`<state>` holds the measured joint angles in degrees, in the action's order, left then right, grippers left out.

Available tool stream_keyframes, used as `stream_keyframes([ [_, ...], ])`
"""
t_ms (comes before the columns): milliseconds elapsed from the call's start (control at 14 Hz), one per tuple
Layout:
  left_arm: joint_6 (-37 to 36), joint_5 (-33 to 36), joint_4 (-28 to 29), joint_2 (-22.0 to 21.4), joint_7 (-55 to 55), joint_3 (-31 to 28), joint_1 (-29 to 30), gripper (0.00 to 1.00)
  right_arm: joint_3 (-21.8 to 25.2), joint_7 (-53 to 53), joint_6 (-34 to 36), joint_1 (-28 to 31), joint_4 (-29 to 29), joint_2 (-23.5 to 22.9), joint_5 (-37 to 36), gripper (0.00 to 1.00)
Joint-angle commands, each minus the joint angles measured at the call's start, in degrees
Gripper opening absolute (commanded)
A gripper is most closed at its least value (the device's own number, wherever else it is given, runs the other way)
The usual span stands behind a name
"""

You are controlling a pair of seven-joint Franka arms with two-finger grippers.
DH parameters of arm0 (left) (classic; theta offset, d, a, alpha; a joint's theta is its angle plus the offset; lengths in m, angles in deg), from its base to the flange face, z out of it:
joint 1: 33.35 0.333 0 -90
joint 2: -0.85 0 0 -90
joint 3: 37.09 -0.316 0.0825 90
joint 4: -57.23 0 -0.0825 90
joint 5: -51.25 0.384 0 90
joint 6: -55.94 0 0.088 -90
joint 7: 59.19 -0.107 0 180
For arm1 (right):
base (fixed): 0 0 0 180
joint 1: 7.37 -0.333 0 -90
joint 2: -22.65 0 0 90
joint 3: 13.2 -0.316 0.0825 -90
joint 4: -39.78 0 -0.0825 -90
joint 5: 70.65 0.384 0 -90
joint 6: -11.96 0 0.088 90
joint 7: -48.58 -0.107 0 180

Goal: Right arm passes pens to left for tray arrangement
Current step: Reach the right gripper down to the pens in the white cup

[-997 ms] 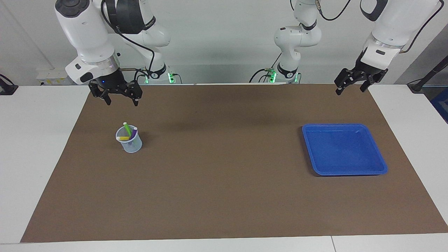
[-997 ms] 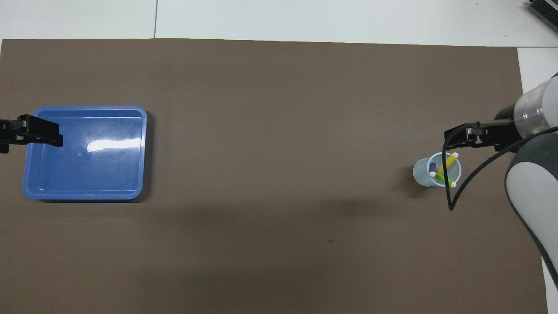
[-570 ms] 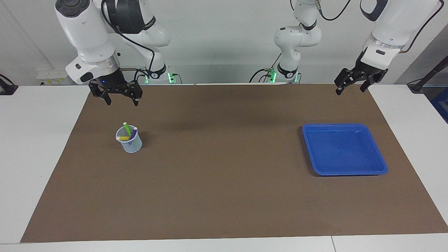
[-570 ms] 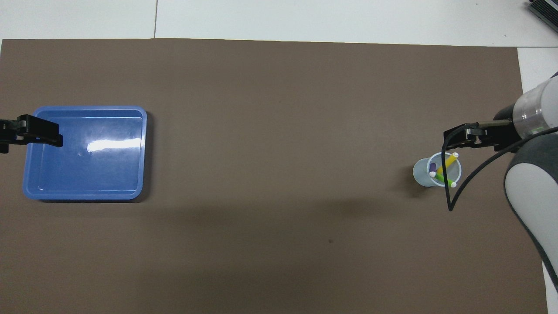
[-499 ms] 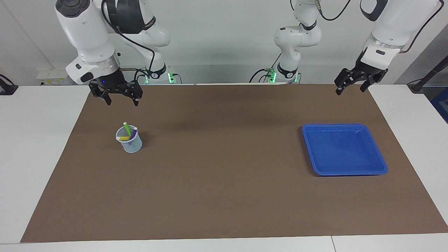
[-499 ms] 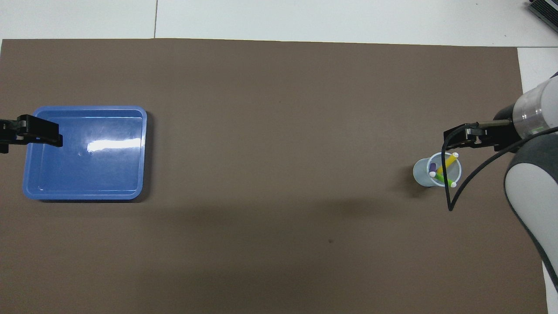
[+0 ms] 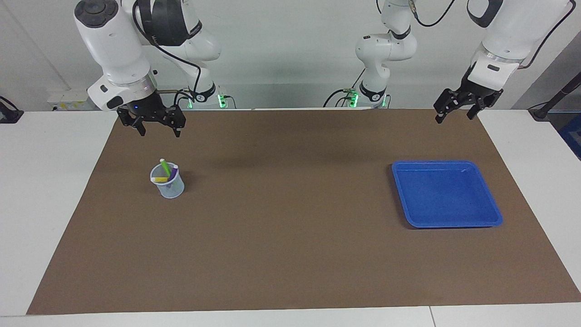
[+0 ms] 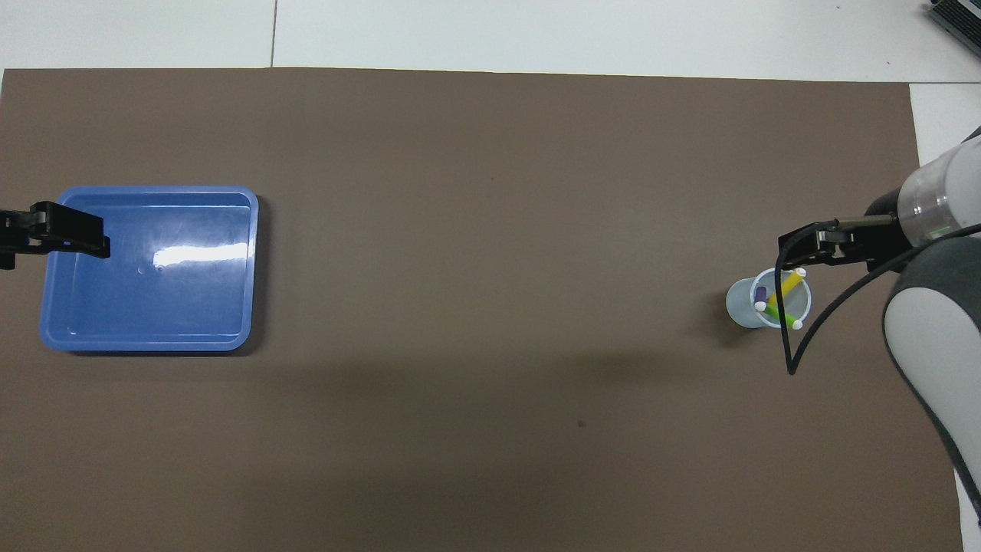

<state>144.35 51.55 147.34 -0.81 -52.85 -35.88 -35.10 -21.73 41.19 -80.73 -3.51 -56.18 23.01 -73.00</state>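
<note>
Right pincer (image 7: 158, 132) slightly shifted

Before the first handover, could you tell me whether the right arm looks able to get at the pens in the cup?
Probably yes: the right gripper hangs open above the mat beside the cup, and the pens stick up uncovered.

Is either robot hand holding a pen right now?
No. Both the right pincer and left pincer are open and empty; the pens sit in the cup.

I am scanning for lettering: nothing is reading legibly from here, no labels, brands, numbers or signs anywhere.
</note>
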Motion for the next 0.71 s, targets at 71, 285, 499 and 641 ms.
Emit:
stream_keyframes([
  [71,0.81,-0.82,1.03,-0.97,-0.62,0.28,0.87,1.00,0.01,0.62,-2.57,0.27,-2.48,1.75,1.04,1.00],
  [285,0.89,-0.82,1.03,-0.97,-0.62,0.28,0.87,1.00,0.01,0.62,-7.22,0.53,-6.68,1.66,1.82,1.00],
  [499,0.89,-0.82,1.03,-0.97,-0.62,0.28,0.87,1.00,0.09,0.53,-11.54,0.36,-10.73,0.52,2.27,1.00],
  [641,0.89,-0.74,1.03,-0.97,-0.62,0.28,0.87,1.00,0.09,0.62,-13.39,0.27,-12.58,-0.79,2.27,1.00],
])
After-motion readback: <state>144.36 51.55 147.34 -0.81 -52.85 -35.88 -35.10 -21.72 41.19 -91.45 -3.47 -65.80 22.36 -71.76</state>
